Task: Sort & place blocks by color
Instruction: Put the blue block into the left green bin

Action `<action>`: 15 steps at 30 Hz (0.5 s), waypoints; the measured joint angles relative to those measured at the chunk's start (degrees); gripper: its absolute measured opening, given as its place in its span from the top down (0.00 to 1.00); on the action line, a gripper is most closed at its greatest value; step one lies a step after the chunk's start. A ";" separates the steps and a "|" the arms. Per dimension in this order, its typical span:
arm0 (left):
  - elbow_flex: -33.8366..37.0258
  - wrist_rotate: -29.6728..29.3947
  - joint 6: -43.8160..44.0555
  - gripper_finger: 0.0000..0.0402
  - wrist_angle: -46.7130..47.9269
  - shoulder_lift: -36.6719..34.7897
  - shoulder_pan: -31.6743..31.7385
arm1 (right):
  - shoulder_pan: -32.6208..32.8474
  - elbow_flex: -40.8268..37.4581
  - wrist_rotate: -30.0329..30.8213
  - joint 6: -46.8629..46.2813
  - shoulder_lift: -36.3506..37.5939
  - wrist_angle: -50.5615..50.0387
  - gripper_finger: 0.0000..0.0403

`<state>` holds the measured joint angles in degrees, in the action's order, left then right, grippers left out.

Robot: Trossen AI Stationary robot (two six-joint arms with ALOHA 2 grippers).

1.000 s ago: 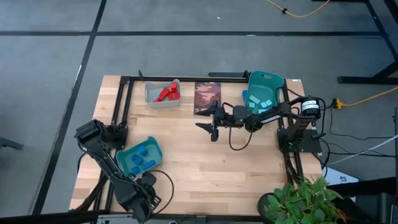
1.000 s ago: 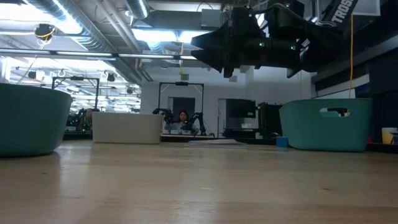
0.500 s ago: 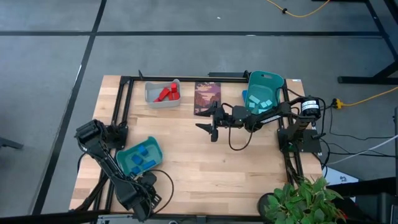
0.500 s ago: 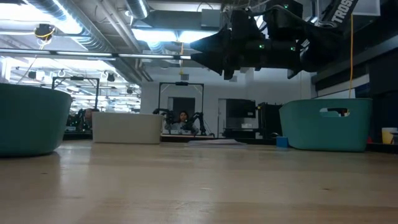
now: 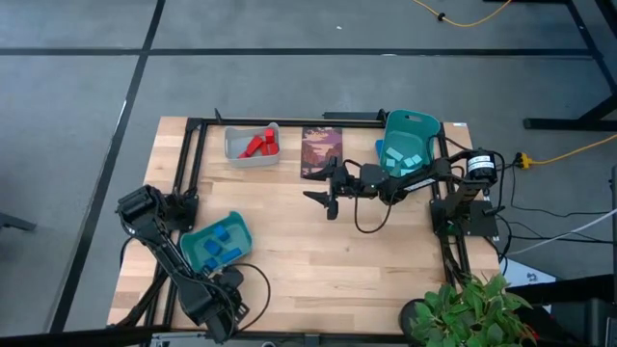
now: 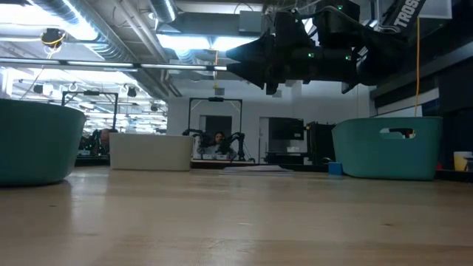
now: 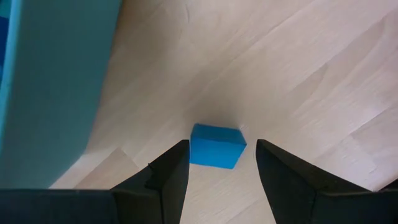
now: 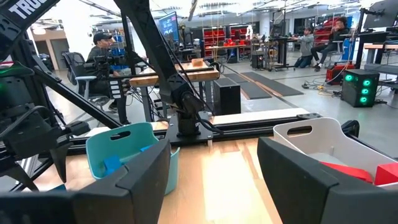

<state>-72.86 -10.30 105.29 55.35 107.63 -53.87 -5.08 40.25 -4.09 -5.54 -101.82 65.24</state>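
Three bins (image 5: 253, 145); one picture card (image 5: 321, 151); two arms (image 5: 386, 182)

I read white letters "TROSS" on the right arm (image 6: 392, 18) in the low view, and "TRO" on the arm (image 8: 25, 9) in my right wrist view.

In the high view the left gripper (image 5: 224, 306) is just above the bottom edge, and the blue block (image 7: 216, 145) between its fingers is hidden there. The red blocks (image 8: 367, 170) are cut by the edge. The person (image 6: 218, 139) far behind is too small to tell.
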 joint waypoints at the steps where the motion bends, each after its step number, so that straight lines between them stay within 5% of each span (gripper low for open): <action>1: 0.00 0.46 -0.38 0.55 0.02 0.00 0.00 | 0.00 -0.02 0.00 0.00 0.00 0.02 0.39; 15: 4.55 2.33 -2.21 0.55 -3.58 -0.09 -0.28 | 0.00 -0.02 0.01 -0.02 0.00 0.02 0.39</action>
<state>-68.31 -7.97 103.08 51.77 107.55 -54.15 -5.08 40.23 -4.09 -5.56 -101.82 65.25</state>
